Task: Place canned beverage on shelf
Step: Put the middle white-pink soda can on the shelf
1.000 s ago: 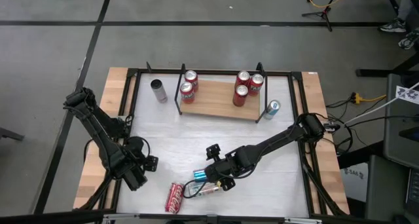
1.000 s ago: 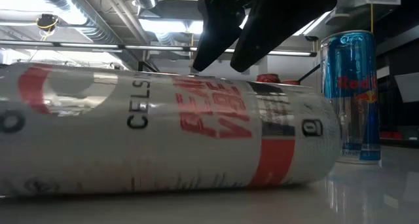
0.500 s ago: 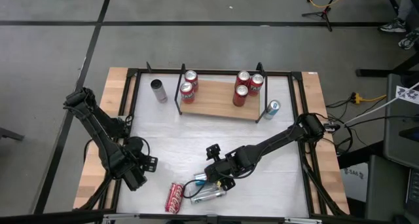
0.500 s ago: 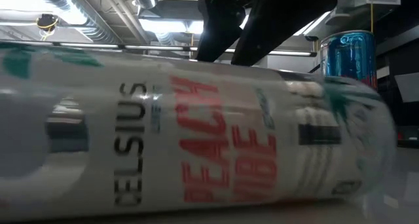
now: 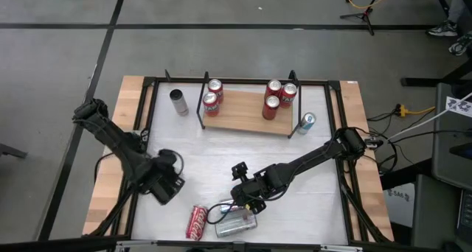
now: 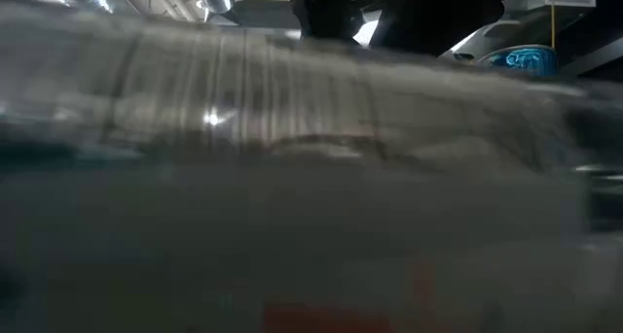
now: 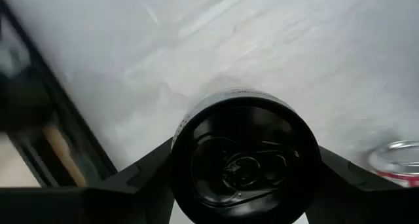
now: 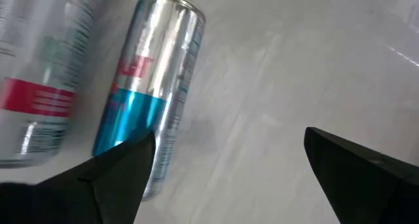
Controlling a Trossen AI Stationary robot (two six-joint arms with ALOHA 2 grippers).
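The shelf (image 5: 243, 116) is a wooden board at the table's far side, with red cans standing on it: two on its left (image 5: 212, 93) and three on its right (image 5: 278, 95). My left gripper (image 5: 168, 184) (image 7: 242, 165) hangs over the table's left part, shut on an upright black can (image 7: 243, 160). My right gripper (image 5: 247, 202) (image 8: 242, 178) stands open just above the near middle. Below it a silver-and-blue can (image 8: 147, 99) and a white can (image 5: 237, 222) (image 8: 39, 73) lie on their sides. A red can (image 5: 197, 222) lies at the near edge. My left gripper pinches the black can between its two fingers, one on each side of the wall just below the top rim (image 7: 180, 152). The fingers (image 7: 141, 175) come from above, pointing down. The can stands upright with its tab up. The can itself hides whether its base is on the table.
A grey can (image 5: 178, 101) stands left of the shelf and a blue-and-white can (image 5: 307, 121) (image 6: 526, 60) right of it. Black frame rails (image 5: 147, 119) and wooden side strips run along the table's left and right. The white can (image 6: 292, 177) fills the low view.
My left gripper has swung toward the table's right and a little toward the far edge, rolling about its own axis. The white can has rolled toward the near edge until it fills the low view.
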